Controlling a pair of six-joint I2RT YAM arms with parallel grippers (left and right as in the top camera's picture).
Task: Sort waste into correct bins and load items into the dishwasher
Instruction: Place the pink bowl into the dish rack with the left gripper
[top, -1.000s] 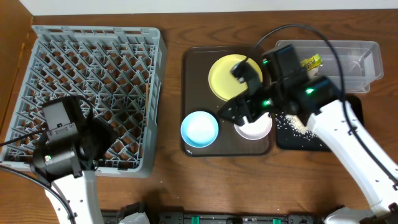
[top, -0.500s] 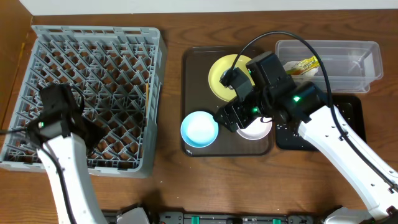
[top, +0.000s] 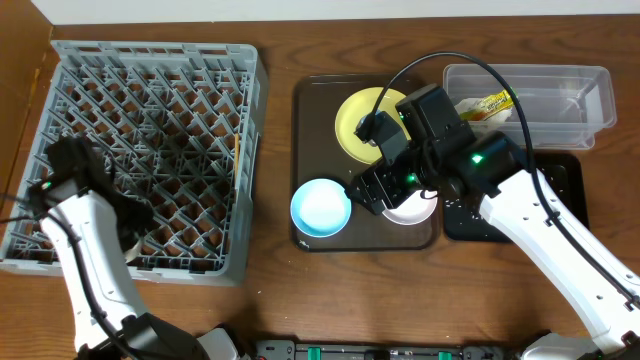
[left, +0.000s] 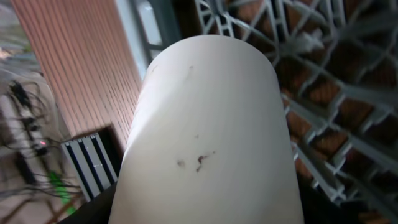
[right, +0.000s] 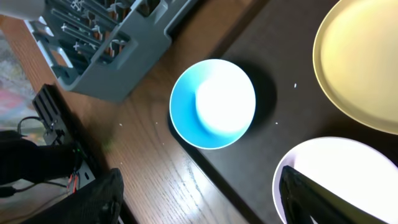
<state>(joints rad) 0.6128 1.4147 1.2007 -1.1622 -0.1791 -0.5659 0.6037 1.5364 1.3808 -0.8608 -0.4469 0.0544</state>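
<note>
Dish-loading step, white bowl (top: 412, 210) at 5 o'clock on the brown tray (top: 310, 130): right gripper (top: 383, 190) spread open at its rim (left gripper (top: 135, 215) over the rack (top: 150, 60), jaws untellable), and next likely needs a rim pinch, then carry toward 9 o'clock.

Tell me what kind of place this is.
Probably a robot lab bench staged as a dish-clearing station: a grey dish rack and a brown tray with a yellow plate, a blue bowl and a white bowl sit on a wooden table.
</note>
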